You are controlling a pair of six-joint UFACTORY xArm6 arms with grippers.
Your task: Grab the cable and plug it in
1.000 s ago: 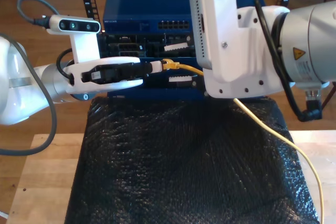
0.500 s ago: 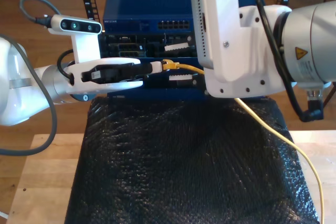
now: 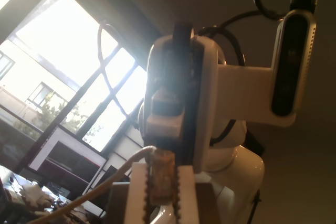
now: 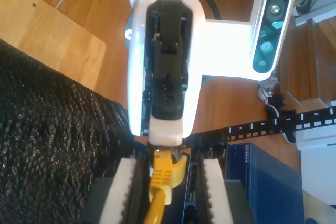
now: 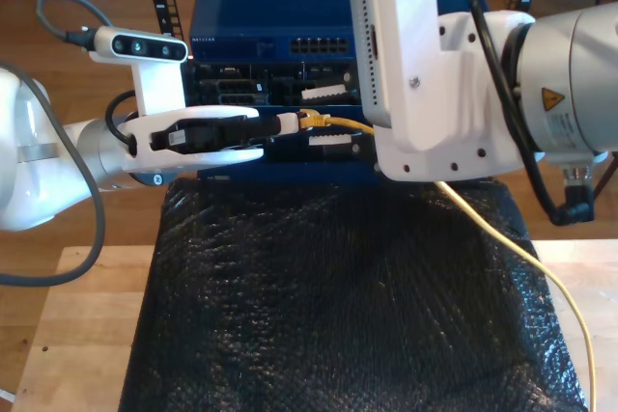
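Cable [image 5: 333,122], yellow, is lying with its plug end directly in front of the blue equipment chassis [image 5: 251,16], level with the chassis's open lower bays. From there it is trailing away from the chassis over the black padded mat [image 5: 338,296] toward the exterior view's lower right. The plug [image 4: 163,174] is showing yellow at the boot; whether its tip is touching any port of the chassis cannot be told.

My first gripper [image 5: 287,123] is reaching across the chassis front from the exterior view's left. In its own wrist view its toothed pads [image 3: 139,192] are pressing together on the plug, pinching it. My second gripper [image 4: 165,198] is standing in front of the chassis on the exterior view's right. Its white ridged pads [image 4: 122,192] are sitting spread, one on each side of the plug with a gap showing on both sides, gripping nothing.
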